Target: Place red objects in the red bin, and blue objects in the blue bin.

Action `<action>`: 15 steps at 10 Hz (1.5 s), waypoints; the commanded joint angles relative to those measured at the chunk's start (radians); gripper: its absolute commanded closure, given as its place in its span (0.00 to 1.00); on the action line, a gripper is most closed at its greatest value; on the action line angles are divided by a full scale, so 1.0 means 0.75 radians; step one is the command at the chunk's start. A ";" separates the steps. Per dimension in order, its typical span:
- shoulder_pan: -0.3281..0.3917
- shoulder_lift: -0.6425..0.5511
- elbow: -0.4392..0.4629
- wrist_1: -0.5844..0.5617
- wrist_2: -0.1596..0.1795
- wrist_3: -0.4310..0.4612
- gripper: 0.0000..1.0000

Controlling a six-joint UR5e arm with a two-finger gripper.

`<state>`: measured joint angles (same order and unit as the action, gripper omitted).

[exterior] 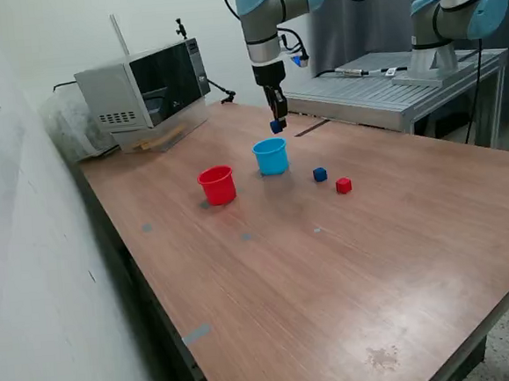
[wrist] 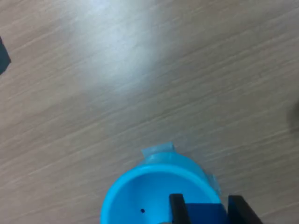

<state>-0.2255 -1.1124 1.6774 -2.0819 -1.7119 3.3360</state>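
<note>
My gripper (exterior: pixel 277 125) is shut on a dark blue cube (exterior: pixel 277 126) and holds it above the light blue cup (exterior: pixel 270 156). In the wrist view the blue cube (wrist: pixel 204 213) sits between my two black fingers (wrist: pixel 176 207) right over the open mouth of the blue cup (wrist: pixel 140 196). The red cup (exterior: pixel 217 185) stands upright to the exterior view's left of the blue cup. A second dark blue cube (exterior: pixel 320 175) and a red cube (exterior: pixel 343 185) lie on the table to the exterior view's right of the blue cup. Only one red cube shows.
A grey microwave (exterior: pixel 145 86) stands at the back of the wooden table (exterior: pixel 331 273). A second robot arm (exterior: pixel 448 16) is mounted on a grey metal bench (exterior: pixel 387 87) behind the table. A white wall runs along the exterior view's left.
</note>
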 commanded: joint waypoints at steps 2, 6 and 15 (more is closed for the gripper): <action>-0.008 0.007 -0.007 -0.002 0.000 -0.001 0.00; 0.004 0.007 0.005 0.004 0.000 -0.010 0.00; 0.383 0.018 -0.003 -0.055 0.002 0.005 0.00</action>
<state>0.0269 -1.1388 1.6980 -2.1060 -1.7130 3.3386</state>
